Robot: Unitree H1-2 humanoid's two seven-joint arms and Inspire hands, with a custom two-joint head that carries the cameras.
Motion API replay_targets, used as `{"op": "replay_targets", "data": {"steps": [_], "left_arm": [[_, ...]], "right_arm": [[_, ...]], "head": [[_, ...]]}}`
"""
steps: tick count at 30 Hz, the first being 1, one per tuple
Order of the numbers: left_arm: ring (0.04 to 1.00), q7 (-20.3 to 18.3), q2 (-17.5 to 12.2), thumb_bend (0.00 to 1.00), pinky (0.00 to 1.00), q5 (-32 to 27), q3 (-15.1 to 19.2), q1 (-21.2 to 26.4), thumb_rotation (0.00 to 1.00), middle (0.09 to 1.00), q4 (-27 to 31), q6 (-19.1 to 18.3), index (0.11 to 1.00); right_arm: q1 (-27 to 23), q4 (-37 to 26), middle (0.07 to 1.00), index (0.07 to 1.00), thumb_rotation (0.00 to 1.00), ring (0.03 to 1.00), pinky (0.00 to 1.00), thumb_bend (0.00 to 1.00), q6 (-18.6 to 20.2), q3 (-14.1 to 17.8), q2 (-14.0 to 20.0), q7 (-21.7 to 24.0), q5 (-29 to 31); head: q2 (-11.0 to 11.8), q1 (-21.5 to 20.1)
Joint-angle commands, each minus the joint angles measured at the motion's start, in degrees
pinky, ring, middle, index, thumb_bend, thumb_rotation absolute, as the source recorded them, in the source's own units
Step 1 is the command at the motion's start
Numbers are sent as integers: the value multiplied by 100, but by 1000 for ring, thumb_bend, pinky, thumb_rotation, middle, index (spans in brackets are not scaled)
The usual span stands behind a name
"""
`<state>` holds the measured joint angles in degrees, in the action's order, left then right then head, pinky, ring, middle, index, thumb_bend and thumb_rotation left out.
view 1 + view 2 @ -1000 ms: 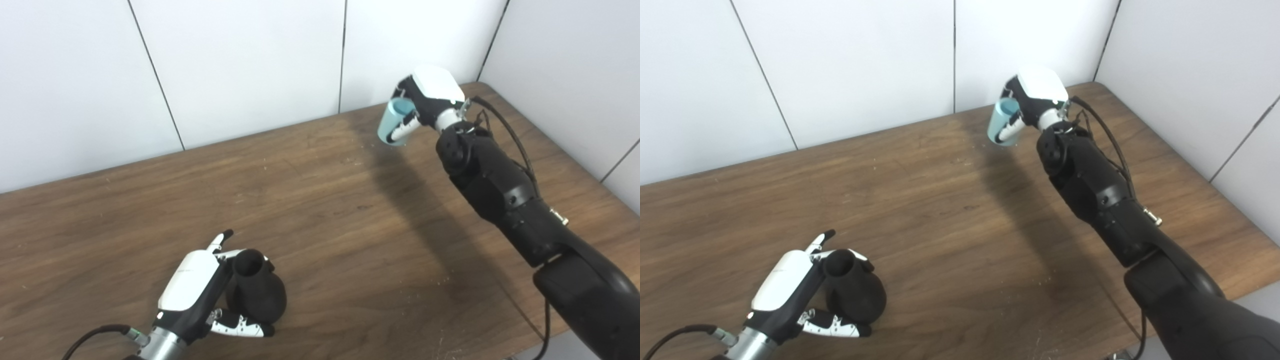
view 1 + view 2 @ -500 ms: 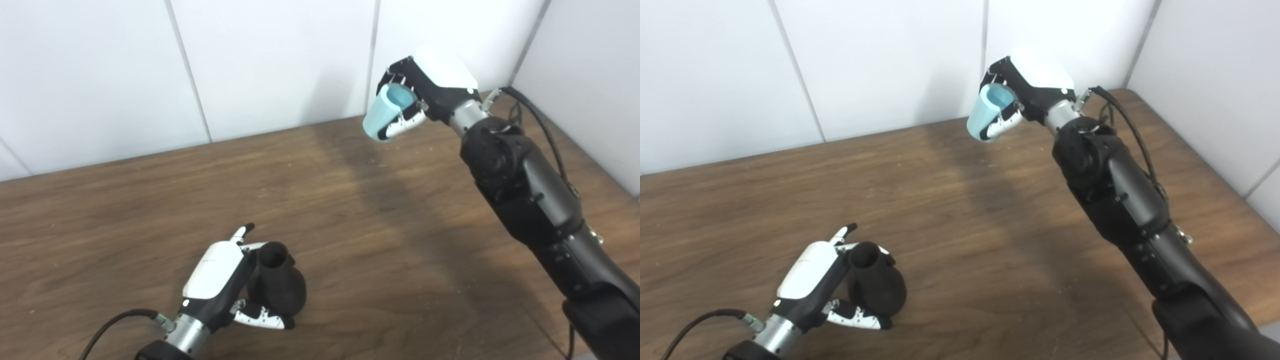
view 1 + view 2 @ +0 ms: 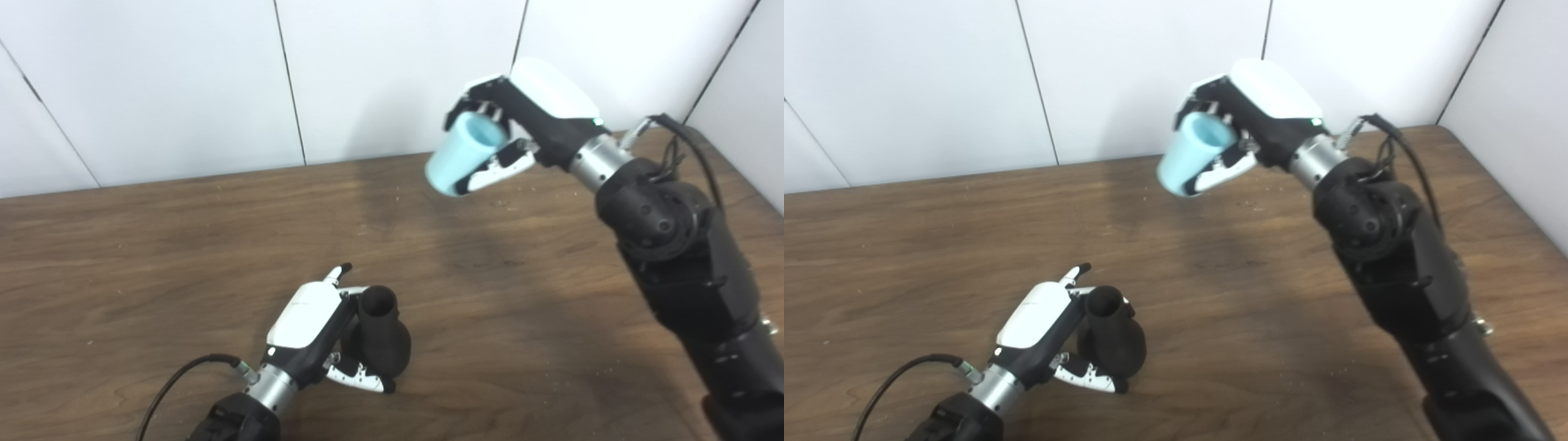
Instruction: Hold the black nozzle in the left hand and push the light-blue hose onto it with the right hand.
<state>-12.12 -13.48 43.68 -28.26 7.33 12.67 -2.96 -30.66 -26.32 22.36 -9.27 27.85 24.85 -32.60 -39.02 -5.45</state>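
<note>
The black nozzle (image 3: 376, 337), a bulbous piece with a narrow open neck pointing up, stands on the wooden table (image 3: 153, 245) near the front. My left hand (image 3: 312, 331) is wrapped around its left side, fingers behind it and thumb across the front low down. The light-blue hose (image 3: 460, 153) is a short, tapered tube. My right hand (image 3: 520, 116) is shut on it and holds it in the air above the table's far side, tilted, well up and to the right of the nozzle. The two pieces are far apart.
White wall panels (image 3: 184, 79) stand directly behind the table's far edge and along its right side. The right forearm (image 3: 680, 257) slants across the right part of the table. A black cable (image 3: 184, 376) trails from the left wrist.
The camera has turned, shifting the whole scene. My right hand has lifted the hose and carried it leftward, toward the nozzle. My left hand keeps its hold on the nozzle.
</note>
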Motion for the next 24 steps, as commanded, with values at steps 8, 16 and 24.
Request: {"op": "replay_targets", "data": {"steps": [8, 16, 24], "left_arm": [[510, -545, -37, 499, 1000, 217, -221, -146, 0, 437, -225, -351, 498], [510, -579, 10, 498, 1000, 214, -261, -136, 0, 436, -181, -431, 497], [514, -621, 24, 498, 1000, 266, -287, -96, 0, 433, -159, -494, 497]], "right_arm": [[-208, -769, 498, 504, 0, 412, 308, 498, 47, -161, -134, 338, -197], [-264, -1325, 508, 510, 0, 435, 302, 497, 431, -214, -294, 1062, -155], [-288, -1688, 511, 504, 0, 441, 304, 497, 453, 22, -385, 1827, -143]], "head": [[-51, 91], [-132, 175], [-236, 211]]}}
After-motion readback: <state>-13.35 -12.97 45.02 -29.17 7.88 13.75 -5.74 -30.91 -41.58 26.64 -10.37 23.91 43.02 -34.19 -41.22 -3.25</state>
